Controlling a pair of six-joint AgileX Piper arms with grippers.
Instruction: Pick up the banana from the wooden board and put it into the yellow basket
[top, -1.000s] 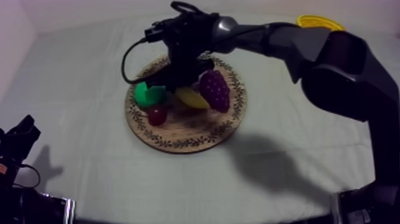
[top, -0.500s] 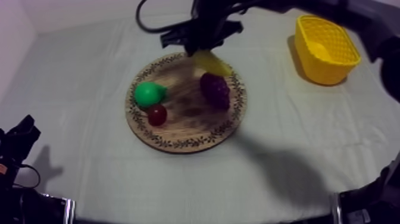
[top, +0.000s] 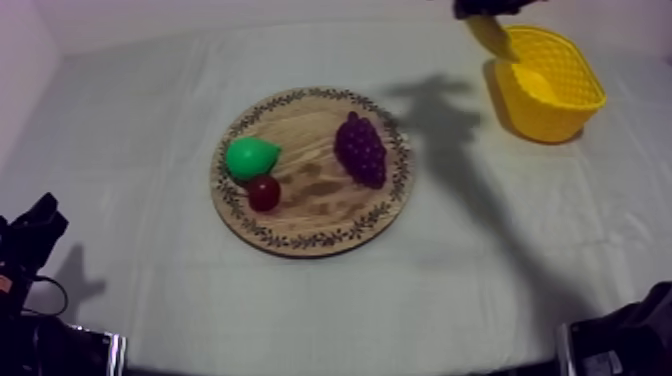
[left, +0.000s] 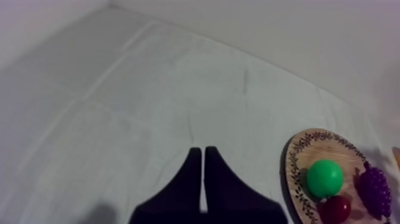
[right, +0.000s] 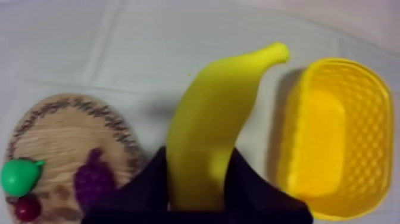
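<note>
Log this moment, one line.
right hand: shut on yellow toy banana, beside yellow basket | left hand: shut | round wooden board: green pear, purple grapes, small red fruit

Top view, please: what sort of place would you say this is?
Likely a robot test bench: a cloth-covered table, toy grapes and pear on a wooden board, a yellow basket.

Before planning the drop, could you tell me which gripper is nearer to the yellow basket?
Right. The right gripper holds the banana just beside the yellow basket; the left gripper rests far off, on the other side of the wooden board.
</note>
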